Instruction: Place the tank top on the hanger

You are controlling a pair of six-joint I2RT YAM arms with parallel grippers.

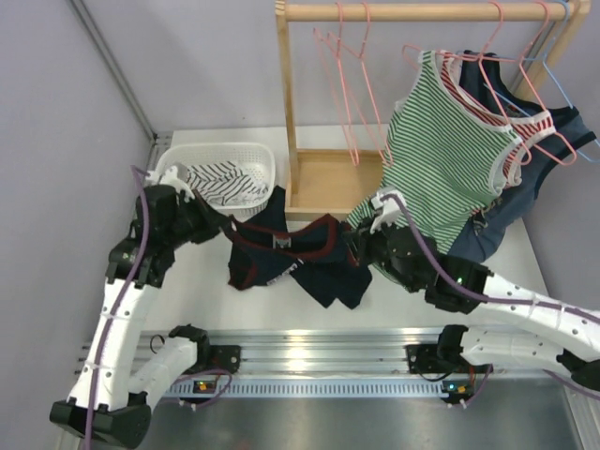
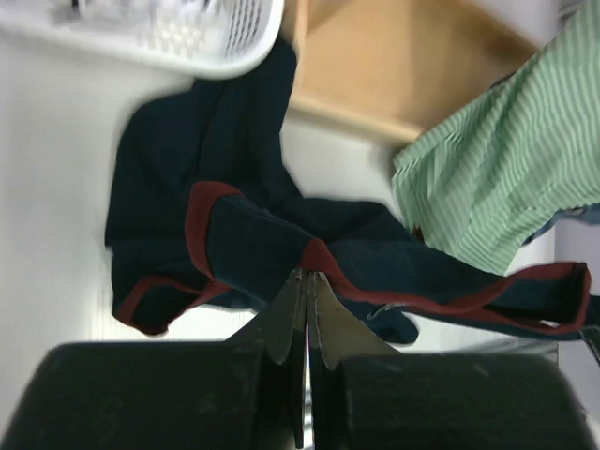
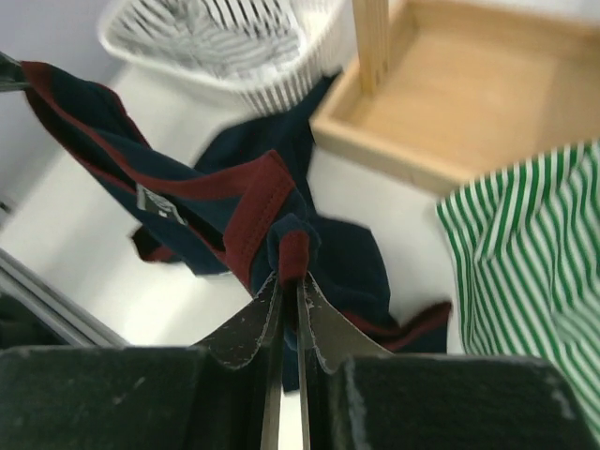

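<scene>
Together, left claw (image 2: 307, 275) and right claw (image 3: 289, 277) pinch the tank top (image 1: 314, 272) stretched between them.

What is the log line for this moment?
left gripper: shut on tank top | right gripper: shut on tank top | hanger: empty, on rail

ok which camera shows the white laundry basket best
The top external view: the whole white basket shows there, with striped cloth inside. The left wrist view catches only a blurred corner of it at the top edge; the right wrist view shows one side, cropped.
</scene>
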